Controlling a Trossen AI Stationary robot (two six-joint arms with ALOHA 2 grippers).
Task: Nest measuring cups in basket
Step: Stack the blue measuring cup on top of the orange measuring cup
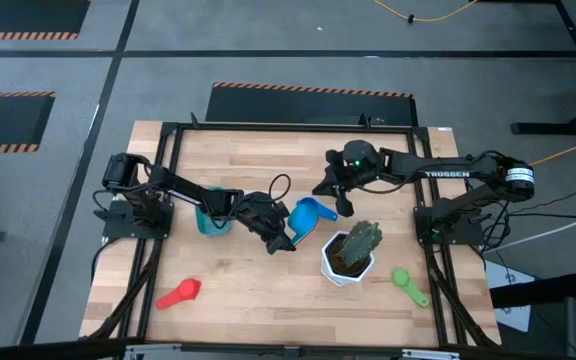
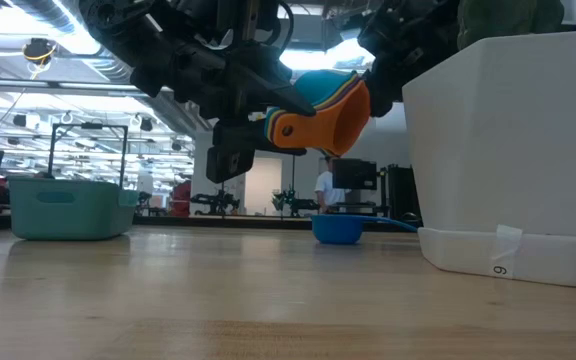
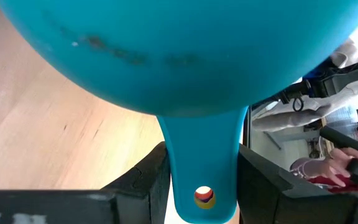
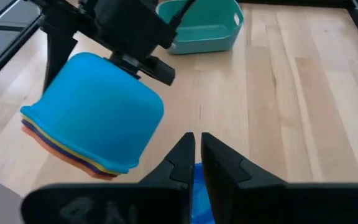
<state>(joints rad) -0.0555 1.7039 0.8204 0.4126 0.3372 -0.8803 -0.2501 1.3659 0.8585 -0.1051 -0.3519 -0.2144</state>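
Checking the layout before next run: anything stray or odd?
Two cups lie far from the rest: a red cup near the table's front-left and a green cup front-right. The left gripper holds the nested stack tipped sideways in the air.

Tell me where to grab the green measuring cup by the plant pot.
Take the handle, coming straight down with the fingers across its narrow width. The green measuring cup lies low on the table; its round bowl is wider, and its handle points away from the white pot.
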